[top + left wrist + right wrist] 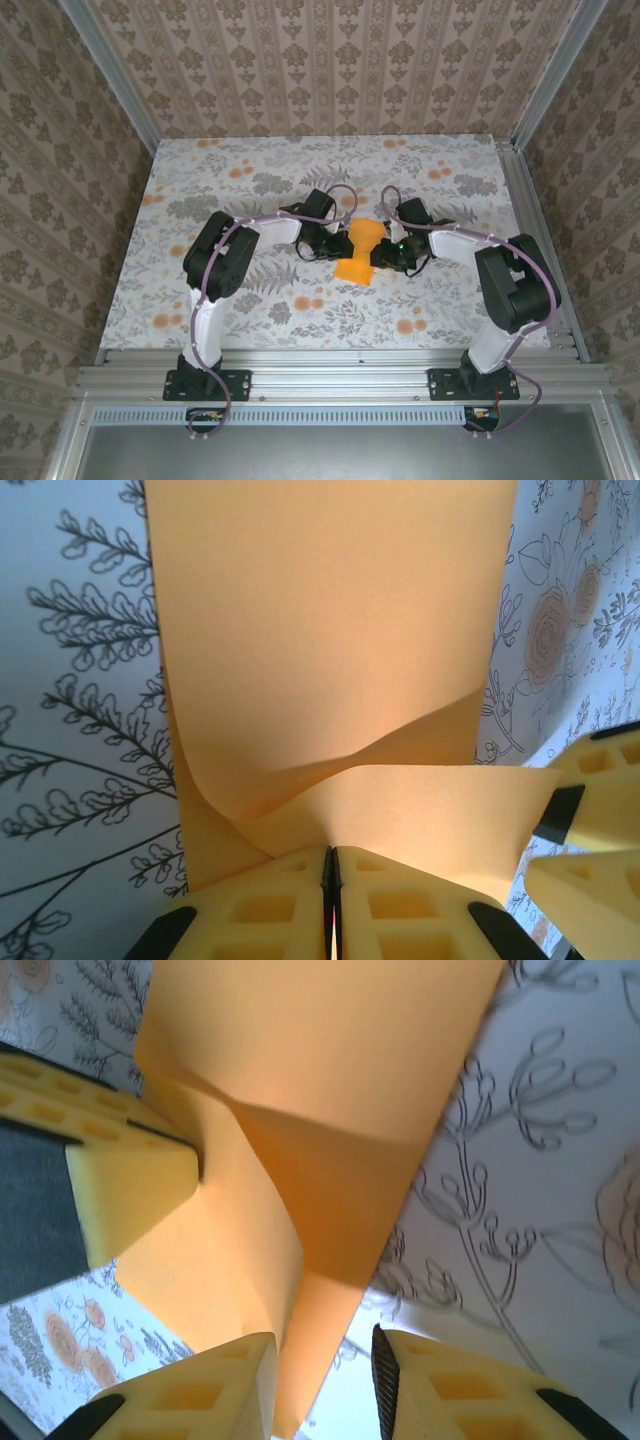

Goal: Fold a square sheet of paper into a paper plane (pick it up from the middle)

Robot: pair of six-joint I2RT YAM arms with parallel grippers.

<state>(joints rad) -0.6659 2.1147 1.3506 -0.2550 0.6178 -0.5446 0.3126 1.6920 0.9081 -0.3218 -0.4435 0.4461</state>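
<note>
The square sheet of paper is bright orange and buckled into a narrow waist, lifted at the table's middle between both grippers. My left gripper is shut on its edge. In the left wrist view the two pads meet at the left gripper with the sheet curling up from them. My right gripper stands open with the sheet's lower corner hanging in the gap, close to the left-hand pad. The right gripper is just right of the paper. A pointed paper plane is out of view.
The table has a floral-print cloth, with aluminium rails at the right and front edges and patterned walls around it. The two grippers are very close: the left gripper's fingers and the right gripper's fingers each appear in the other's wrist view.
</note>
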